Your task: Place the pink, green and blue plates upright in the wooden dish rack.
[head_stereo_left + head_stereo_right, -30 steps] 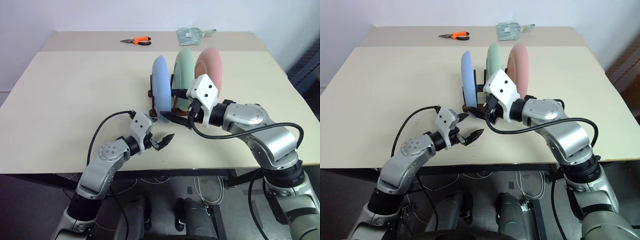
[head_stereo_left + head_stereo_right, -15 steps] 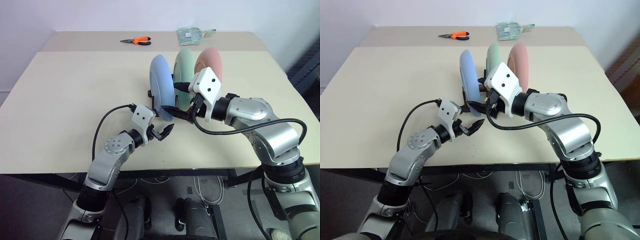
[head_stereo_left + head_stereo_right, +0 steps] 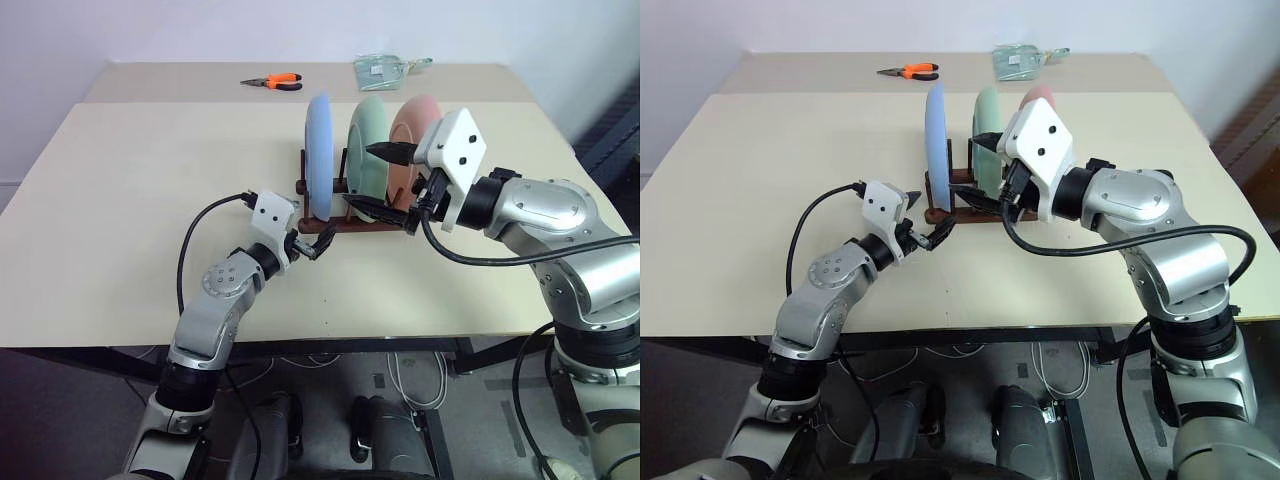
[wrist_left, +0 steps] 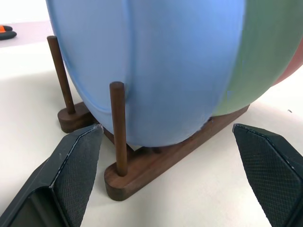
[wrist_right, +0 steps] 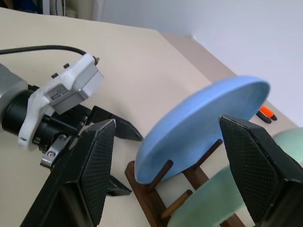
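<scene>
Blue plate (image 3: 319, 155) now upright; right pincer (image 3: 385, 180) has lifted clear.
All three plates stand in the rack (image 3: 330, 222) mid-table; both pincers gape empty, left pincer (image 3: 318, 246) just beside the rack's end. Task looks finished.

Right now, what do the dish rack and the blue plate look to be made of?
Dish rack: dark brown wood, smooth finish, with round dowel pegs and faint grain. Blue plate: matte pastel, no glare; probably plastic or glazeless ceramic, can't tell which.

Beige table (image 3: 150, 190) bears rack (image 3: 330, 224) (wooden), pliers (image 3: 273, 80), packet (image 3: 383, 68).
</scene>
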You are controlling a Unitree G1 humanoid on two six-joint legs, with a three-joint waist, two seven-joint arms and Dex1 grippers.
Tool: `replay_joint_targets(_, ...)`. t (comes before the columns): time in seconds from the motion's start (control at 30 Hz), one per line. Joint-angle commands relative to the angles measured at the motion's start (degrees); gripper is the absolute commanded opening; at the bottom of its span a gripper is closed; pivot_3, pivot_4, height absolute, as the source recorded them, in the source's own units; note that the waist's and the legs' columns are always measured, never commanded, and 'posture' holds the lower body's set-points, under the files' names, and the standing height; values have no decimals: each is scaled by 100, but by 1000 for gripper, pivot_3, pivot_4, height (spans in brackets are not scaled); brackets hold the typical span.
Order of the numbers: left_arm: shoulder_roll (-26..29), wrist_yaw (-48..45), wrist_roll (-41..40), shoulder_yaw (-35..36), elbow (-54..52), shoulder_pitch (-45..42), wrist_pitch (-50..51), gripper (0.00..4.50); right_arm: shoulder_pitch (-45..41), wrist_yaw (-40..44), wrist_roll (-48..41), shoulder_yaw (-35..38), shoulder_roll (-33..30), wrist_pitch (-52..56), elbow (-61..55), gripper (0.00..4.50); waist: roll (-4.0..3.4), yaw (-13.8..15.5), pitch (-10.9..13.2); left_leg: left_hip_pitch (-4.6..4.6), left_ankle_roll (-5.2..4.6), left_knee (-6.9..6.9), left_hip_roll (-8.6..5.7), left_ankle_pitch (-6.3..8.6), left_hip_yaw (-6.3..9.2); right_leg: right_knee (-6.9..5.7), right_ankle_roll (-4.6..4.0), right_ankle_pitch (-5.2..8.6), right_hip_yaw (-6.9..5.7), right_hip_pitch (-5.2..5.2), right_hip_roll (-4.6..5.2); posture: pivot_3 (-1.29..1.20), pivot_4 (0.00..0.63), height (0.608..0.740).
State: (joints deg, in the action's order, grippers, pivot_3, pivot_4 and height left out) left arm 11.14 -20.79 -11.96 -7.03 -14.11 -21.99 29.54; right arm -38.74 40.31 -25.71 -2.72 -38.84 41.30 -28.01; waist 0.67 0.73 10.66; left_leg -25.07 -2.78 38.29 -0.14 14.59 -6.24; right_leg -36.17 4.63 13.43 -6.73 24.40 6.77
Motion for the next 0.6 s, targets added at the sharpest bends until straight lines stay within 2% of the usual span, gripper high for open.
replay_joint_targets(0.03,4,-28,-41,94,-139,-94,-123,4500,88,157,-220,428,-240,14,-276,3543,0,5,0,0,0,0,0,0,0,1,0,0,0,0,0,0,150,740)
replay_joint_targets(0.2,49,-116,-67,51,-205,13,-104,4500,553,518,-507,810,-700,102,-391,3543,1,7,0,0,-2,2,0,1,0,1,1,0,0,-3,1,0,150,740)
replay_joint_targets(0.3,202,-329,-353,171,-622,243,122,4500,949,772,-801,1214,-1044,215,-482,3543,1,-7,0,0,-2,2,0,2,2,2,1,0,-1,-5,1,0,150,740)
replay_joint_targets(0.43,933,-730,-906,899,-1319,950,572,4500,1840,1259,-1164,2150,-1578,381,-404,3543,0,-10,0,1,-2,1,8,2,5,4,0,0,5,-4,5,0,150,740)
replay_joint_targets(0.6,2259,-1214,-949,2029,-1214,1845,598,4500,2874,1576,-807,2810,-1592,-322,636,3543,0,-5,-2,9,1,3,9,1,3,3,-1,0,8,-11,3,0,150,740)
